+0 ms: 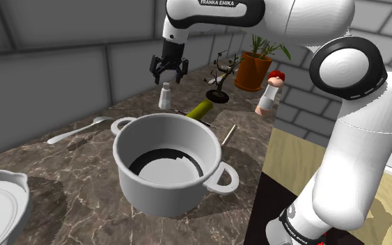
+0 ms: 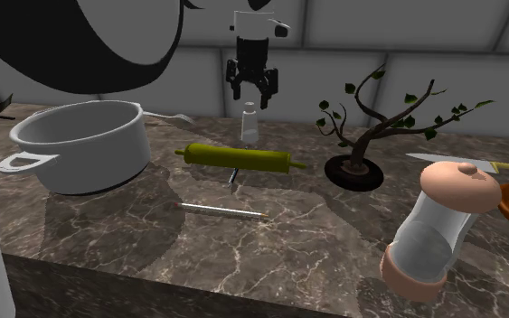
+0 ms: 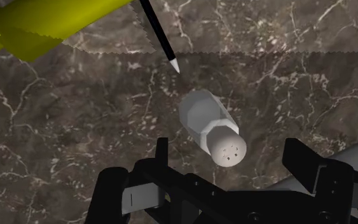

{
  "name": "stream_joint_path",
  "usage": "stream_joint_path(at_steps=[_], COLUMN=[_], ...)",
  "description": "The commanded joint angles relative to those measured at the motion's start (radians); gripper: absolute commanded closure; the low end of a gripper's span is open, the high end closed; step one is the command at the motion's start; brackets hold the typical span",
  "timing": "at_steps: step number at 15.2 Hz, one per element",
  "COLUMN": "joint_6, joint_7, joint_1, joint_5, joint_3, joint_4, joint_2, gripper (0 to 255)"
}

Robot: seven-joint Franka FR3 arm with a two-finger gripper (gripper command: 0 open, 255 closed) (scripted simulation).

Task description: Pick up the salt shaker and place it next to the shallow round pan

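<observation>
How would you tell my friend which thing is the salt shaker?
Start at the big white pot on the dark marble counter and go past the yellow-green rolling pin toward the wall. The salt shaker stands there, under the open black gripper. It's the little pale bottle with flat sides and a cap with tiny holes.

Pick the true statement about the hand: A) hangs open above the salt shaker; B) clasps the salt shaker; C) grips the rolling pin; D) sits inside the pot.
A: the hand hangs above the salt shaker, fingers apart and clear of it.
</observation>
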Motion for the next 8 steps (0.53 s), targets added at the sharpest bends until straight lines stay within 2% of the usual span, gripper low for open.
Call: stream_joint_path(at_steps=[1,8], joint_6=[0.028,0.050], joint_7=[0.000,-0.001], joint_1=[0.000,0.001], joint_5=[0.000,0.000], joint_3=[0.000,0.000], joint_4=[-0.029,-0.050], joint_2=[-0.001,-0.001], gripper=[0,0])
